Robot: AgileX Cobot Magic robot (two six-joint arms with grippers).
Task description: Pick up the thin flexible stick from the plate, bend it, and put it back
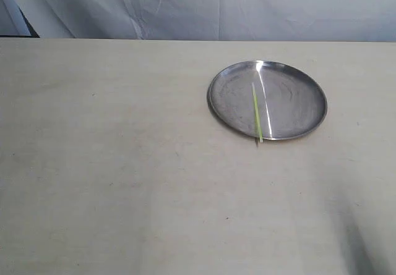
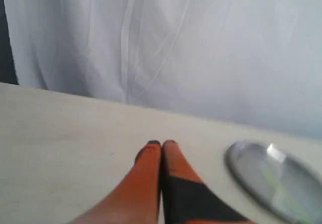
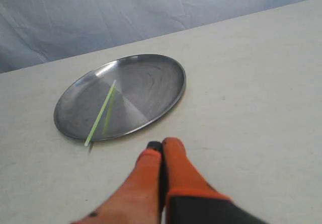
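Note:
The shiny silver plate (image 1: 291,111) lies on the table right of the middle, toward the back. Across it lies the thin yellow-green stick (image 1: 257,113), one pale tip poking over the near rim. The right wrist view shows the same plate (image 3: 146,90) and stick (image 3: 100,113), with my right gripper (image 3: 162,144) shut and empty on the table side of the rim. My left gripper (image 2: 161,144) is also shut with nothing in it, and the plate (image 2: 251,171) sits blurred off to its side. Neither gripper appears in the exterior view.
The pale beige table (image 1: 124,164) stretches wide around the plate. A white cloth backdrop (image 1: 216,6) hangs behind its far edge. A dark shadow falls on the table's near right corner (image 1: 365,238).

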